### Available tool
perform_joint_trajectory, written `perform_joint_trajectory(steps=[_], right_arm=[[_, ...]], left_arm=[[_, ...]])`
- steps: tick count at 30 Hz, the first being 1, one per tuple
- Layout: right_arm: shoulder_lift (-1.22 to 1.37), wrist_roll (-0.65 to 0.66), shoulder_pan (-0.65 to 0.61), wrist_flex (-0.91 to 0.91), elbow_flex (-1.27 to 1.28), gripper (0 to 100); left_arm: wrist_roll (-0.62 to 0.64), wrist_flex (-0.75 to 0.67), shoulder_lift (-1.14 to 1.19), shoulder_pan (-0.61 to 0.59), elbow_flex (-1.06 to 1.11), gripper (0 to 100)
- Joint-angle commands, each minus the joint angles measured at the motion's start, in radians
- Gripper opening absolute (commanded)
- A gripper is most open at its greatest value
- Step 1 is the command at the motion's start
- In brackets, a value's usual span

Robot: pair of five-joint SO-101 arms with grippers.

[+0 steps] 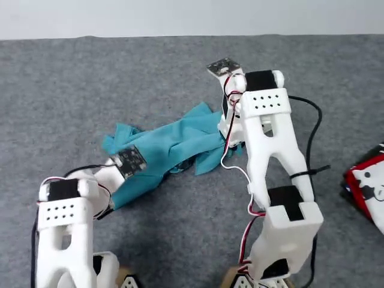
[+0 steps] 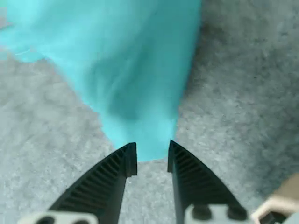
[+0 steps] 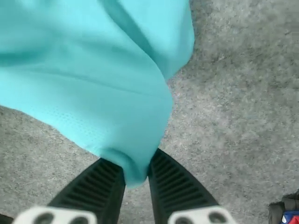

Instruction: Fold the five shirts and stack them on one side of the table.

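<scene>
A teal shirt (image 1: 174, 150) lies bunched between the two arms on the grey table. My left gripper (image 2: 152, 158) is part open over the teal shirt (image 2: 131, 79) at its lower left end, with the cloth showing between the black fingers (image 2: 124, 163). My right gripper (image 3: 136, 175) is shut on the teal shirt (image 3: 93, 84) at its right end, where a fold of cloth is clamped between the ribbed fingers (image 3: 163, 175). In the high view the left arm (image 1: 66, 210) stands at the lower left and the right arm (image 1: 270, 138) at the centre right.
A folded red, white and black garment (image 1: 369, 186) lies at the table's right edge, and a corner of it (image 3: 285, 212) shows in the right wrist view. Grey carpet-like table surface (image 1: 90, 78) stretches behind and left of the shirt.
</scene>
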Motion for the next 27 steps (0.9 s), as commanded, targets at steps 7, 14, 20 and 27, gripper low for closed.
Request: perform_joint_trajectory(steps=[7,14,20,27], right_arm=[[0.038,0.008,0.005,0.038,-0.049,0.9],[0.035,0.008,0.005,0.038,-0.051,0.9],[0.035,0.008,0.005,0.038,-0.051,0.9],[0.025,0.008,0.013,0.038,-0.055,0.9]], left_arm=[[-0.130,-0.098,0.061,-0.092,0.015,19],[-0.144,-0.210,0.204,-0.094,0.008,19],[-0.141,-0.293,0.400,-0.092,-0.050,19],[-0.104,-0.276,0.586,-0.087,-0.186,7]])
